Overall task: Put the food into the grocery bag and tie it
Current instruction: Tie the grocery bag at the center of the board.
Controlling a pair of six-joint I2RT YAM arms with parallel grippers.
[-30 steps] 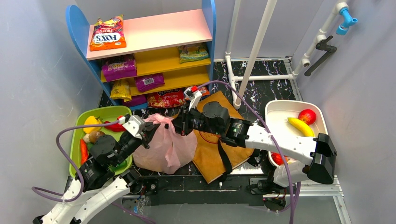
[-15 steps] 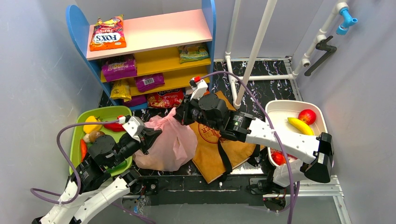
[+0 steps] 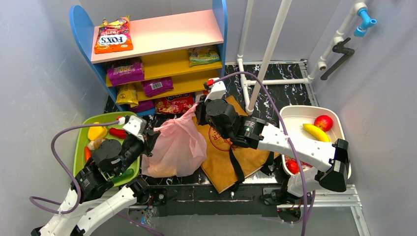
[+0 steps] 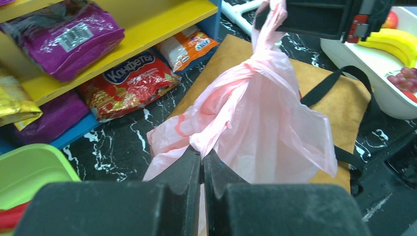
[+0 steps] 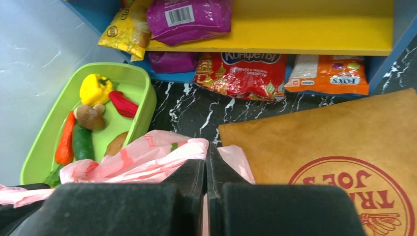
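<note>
The pink grocery bag (image 3: 174, 147) lies bulging on the black marble floor, beside a brown paper bag. Its two handles are twisted into a knot (image 4: 248, 69). My left gripper (image 3: 150, 136) is shut on the handle strand at the bag's left (image 4: 202, 155). My right gripper (image 3: 198, 109) is shut on the other strand at the bag's far end (image 5: 206, 150), and the plastic stretches taut between the two. What food lies inside the bag is hidden by the plastic. Purple packets (image 3: 125, 71) lie on the shelf and a banana (image 3: 315, 132) in the white tray.
A flat brown Trader Joe's paper bag (image 3: 236, 147) lies right of the pink one. A green tray (image 3: 108, 116) of vegetables stands at the left and a white tray (image 3: 305, 109) of fruit at the right. The snack shelf (image 3: 162, 34) and white pipes (image 3: 268, 49) stand behind.
My right gripper has pulled its strand back toward the shelf while my left gripper drew its strand left. The bag's neck has stretched out and the knot has tightened.
</note>
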